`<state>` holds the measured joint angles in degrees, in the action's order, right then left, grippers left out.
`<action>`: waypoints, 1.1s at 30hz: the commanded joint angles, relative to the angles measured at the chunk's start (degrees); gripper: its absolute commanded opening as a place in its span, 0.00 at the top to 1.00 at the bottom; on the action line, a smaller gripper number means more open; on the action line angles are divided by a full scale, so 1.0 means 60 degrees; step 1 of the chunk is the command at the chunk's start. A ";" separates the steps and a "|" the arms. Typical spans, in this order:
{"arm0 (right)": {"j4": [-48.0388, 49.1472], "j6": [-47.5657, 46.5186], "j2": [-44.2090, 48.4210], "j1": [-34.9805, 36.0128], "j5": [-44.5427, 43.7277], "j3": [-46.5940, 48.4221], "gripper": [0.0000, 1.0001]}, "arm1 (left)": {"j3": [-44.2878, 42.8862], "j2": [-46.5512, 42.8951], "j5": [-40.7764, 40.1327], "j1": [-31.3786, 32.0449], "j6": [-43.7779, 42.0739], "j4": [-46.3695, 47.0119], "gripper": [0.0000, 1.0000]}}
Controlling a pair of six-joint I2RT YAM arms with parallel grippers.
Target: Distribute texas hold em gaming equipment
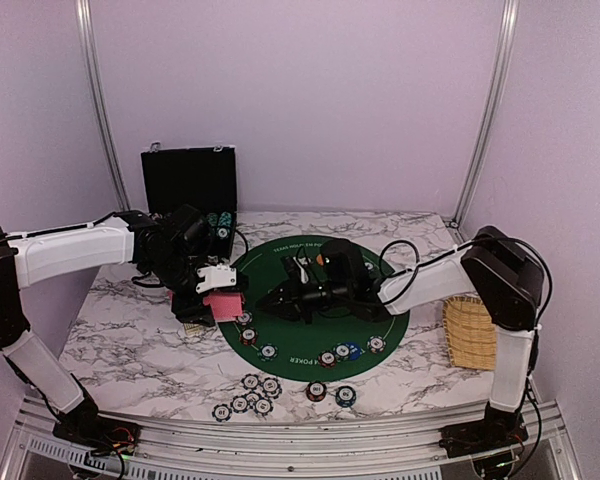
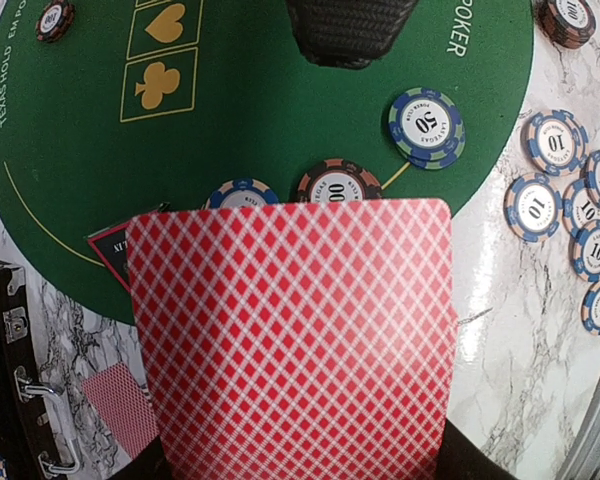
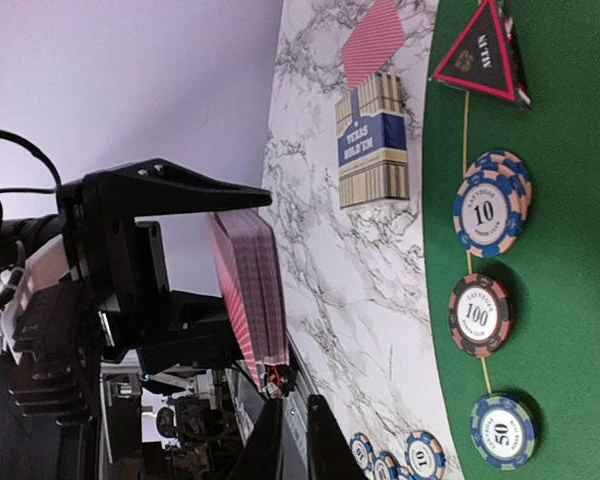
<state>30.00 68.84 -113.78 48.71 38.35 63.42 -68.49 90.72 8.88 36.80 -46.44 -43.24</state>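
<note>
The deck of red-backed cards [image 2: 290, 340] is hanging in the air over the near left edge of the green mat [image 2: 260, 100], and the left pincer [image 1: 223, 300] is squeezing shut on it. The right pincer [image 3: 295, 420] is reaching in right by the deck's corner with its two fingers close together, but I cannot tell if it is pinching a card or not. It looks like the step is taking one card off the deck to deal it. To do that well, I think the right pincer should be nipping just the top card at its corner. The left one should be holding the deck tight and steady, so no extra cards are sliding out. Counting now, I am seeing one deck, one loose card [image 3: 373, 35] lying on the counter [image 1: 130, 340], one card box [image 3: 373, 140] near it, and one black triangle button [image 3: 478, 55] on the mat's edge. In front of the mat, six chips [image 1: 252, 396] are lying in a bunch, and two more are lying near them. Other chips are lying along the mat's near edge, too small to count surely.
</note>
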 commanded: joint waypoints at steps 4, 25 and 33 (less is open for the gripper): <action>0.0319 -0.0092 -0.0044 0.0237 0.0146 0.0642 0.61 | -0.0133 -0.0056 0.0165 -0.0054 0.0179 -0.0005 0.90; 0.0874 0.0515 -0.1135 0.0683 0.0463 0.1692 0.73 | -0.0214 -0.0062 0.0285 -0.0054 0.0239 -0.0035 0.90; 0.1041 0.0693 -0.1322 0.0725 0.0548 0.1809 0.90 | -0.0187 -0.0065 0.0204 -0.0057 0.0231 -0.0042 0.90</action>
<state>34.04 72.23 -120.36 52.53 40.95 72.42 -68.49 90.72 9.17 36.75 -45.39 -43.27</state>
